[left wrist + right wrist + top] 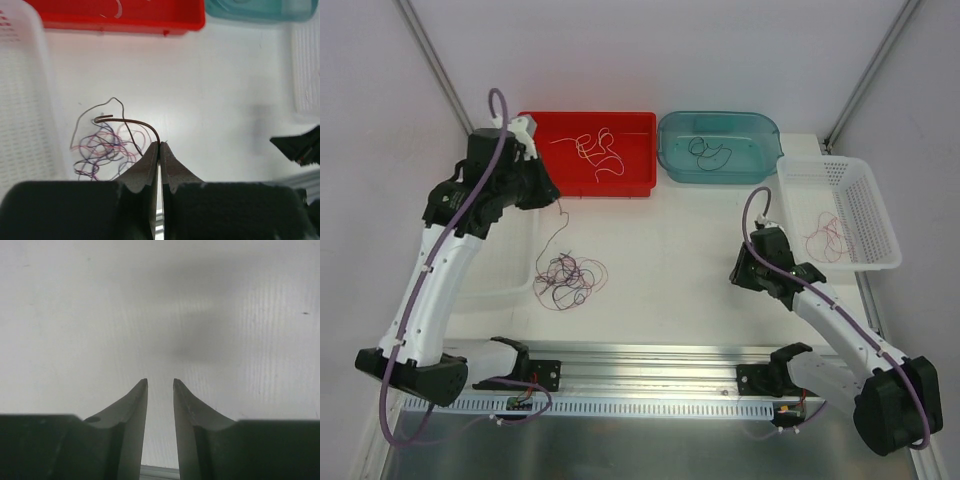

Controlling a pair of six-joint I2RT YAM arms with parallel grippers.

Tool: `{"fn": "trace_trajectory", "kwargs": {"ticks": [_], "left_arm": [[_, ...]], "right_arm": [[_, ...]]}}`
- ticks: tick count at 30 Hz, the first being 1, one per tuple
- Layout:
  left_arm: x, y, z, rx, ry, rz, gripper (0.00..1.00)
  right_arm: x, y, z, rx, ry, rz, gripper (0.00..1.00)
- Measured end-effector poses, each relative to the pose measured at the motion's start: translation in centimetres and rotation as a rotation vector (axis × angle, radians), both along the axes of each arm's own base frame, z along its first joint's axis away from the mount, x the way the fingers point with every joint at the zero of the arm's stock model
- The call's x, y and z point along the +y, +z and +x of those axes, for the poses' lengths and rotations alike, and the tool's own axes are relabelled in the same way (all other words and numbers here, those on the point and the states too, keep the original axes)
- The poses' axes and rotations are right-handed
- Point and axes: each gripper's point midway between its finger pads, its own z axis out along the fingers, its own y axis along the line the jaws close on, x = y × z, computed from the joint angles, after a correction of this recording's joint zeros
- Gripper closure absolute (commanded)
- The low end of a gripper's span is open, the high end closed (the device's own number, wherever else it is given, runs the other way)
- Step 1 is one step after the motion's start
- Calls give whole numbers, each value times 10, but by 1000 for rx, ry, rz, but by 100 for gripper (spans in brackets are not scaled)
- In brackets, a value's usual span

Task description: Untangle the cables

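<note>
A tangle of thin purple, red-pink and black cables [568,280] lies on the white table left of centre; it also shows in the left wrist view [102,152]. My left gripper [556,197] is raised near the red bin, shut on one dark cable [135,124] at its fingertips [159,145]. That cable hangs from the gripper down to the tangle [556,235]. My right gripper [752,268] hovers over bare table right of centre. In its wrist view [160,381] the jaws are slightly apart with nothing between them.
A red bin [640,185] at the back holds white cables [600,152]. A teal bin [767,125] beside it holds black cables [708,152]. A white mesh basket [880,215] at the right holds red-pink cables [828,236]. A translucent white tray [490,290] lies left of the tangle.
</note>
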Motion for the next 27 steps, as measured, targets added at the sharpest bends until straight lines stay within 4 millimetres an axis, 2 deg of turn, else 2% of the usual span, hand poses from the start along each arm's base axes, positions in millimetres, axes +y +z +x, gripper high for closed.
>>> {"fn": "trace_trajectory", "kwargs": {"ticks": [3, 9, 12, 13, 14, 15, 16, 18, 20, 21, 24, 27], "left_arm": [[-45, -15, -5, 48, -146, -23, 100], [-148, -25, -25, 82, -443, -44, 99], [-198, -24, -38, 81, -575, -46, 87], [-212, -23, -41, 75, -609, -46, 82], [-224, -23, -45, 71, -641, -45, 70], [-234, -24, -49, 69, -667, -41, 66], [-240, -26, -51, 71, -682, -41, 61], [-248, -31, -55, 75, -706, -30, 41], [-248, -38, -53, 81, -698, -15, 28], [-245, -43, -51, 84, -682, -2, 15], [-229, -69, -47, 110, -612, 58, 1], [-197, -102, -47, 156, -507, 134, 1]], "right_arm": [[18, 13, 2, -39, 82, 17, 66], [39, 22, -5, -82, 191, 26, 60], [41, 36, -5, -144, 201, 37, 54], [40, 43, -3, -175, 197, 40, 52], [38, 48, -3, -198, 190, 43, 50], [36, 55, -2, -227, 184, 46, 46], [35, 62, -1, -256, 179, 50, 44], [32, 72, -1, -301, 172, 54, 40], [29, 79, -2, -329, 172, 52, 38], [29, 80, -2, -335, 174, 51, 37], [28, 79, -4, -332, 185, 39, 36], [29, 75, -5, -319, 201, 32, 36]]}}
